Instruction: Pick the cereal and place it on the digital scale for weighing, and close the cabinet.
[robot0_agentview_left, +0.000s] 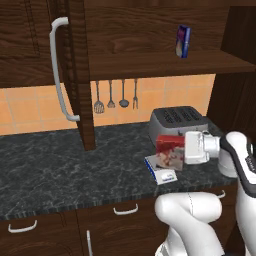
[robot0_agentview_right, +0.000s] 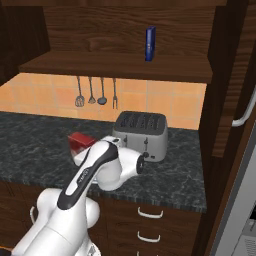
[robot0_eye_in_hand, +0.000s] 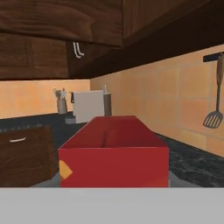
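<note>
Holding the cereal (robot0_agentview_left: 169, 150) clamped in the gripper (robot0_agentview_left: 186, 148), we held it just above the scale (robot0_agentview_left: 161, 170) at the toaster's (robot0_agentview_left: 177, 120) seven o'clock; release and closing the open cabinet (robot0_agentview_left: 75, 60) remained.

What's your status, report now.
Gripper shut on cereal, box over the digital scale beside the toaster. Cabinet door open, blue box on shelf. Nothing blocking.
</note>
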